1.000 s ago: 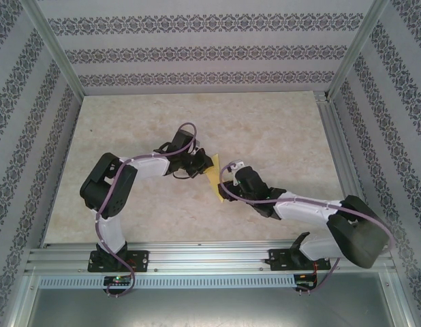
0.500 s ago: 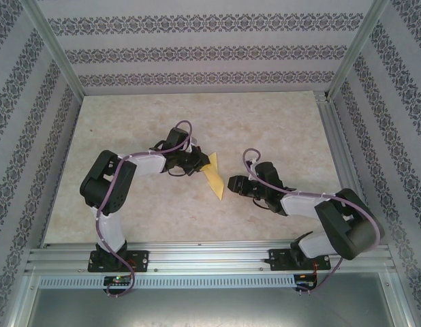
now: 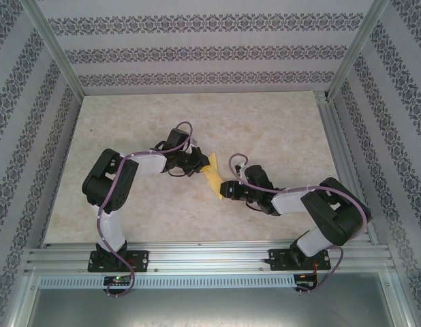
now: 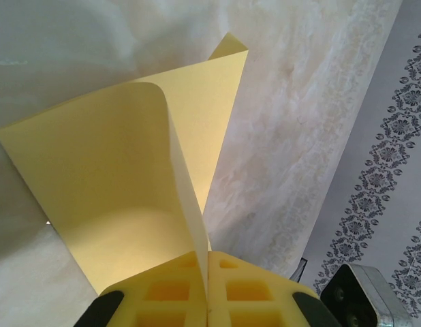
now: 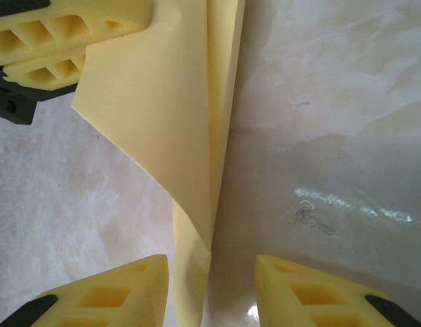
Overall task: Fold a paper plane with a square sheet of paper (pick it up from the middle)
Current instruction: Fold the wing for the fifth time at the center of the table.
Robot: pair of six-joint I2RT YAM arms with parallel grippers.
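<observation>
The square sheet of paper [image 3: 213, 180] is pale yellow, bent over on itself and held up off the table; no paper plane shape shows in it. My left gripper [image 3: 203, 163] is shut on its upper edge, and in the left wrist view the paper [image 4: 115, 170] rises from between the closed pads of that gripper [image 4: 208, 272]. My right gripper [image 3: 225, 189] is open at the sheet's lower tip. In the right wrist view the paper [image 5: 176, 116] hangs down between the spread fingers of the right gripper [image 5: 210, 266], nearer the left one. The left gripper's fingers [image 5: 67, 27] show at the top left.
The pale marbled table [image 3: 265, 122] lies under both arms. Patterned walls [image 3: 197, 54] close in the back and sides. An aluminium rail [image 3: 210, 255] runs along the near edge, with slanted frame posts [image 3: 54, 48] at the back corners.
The right gripper drew back from the paper, then came in lower at its bottom tip with narrower jaws. The left gripper kept its hold and barely moved.
</observation>
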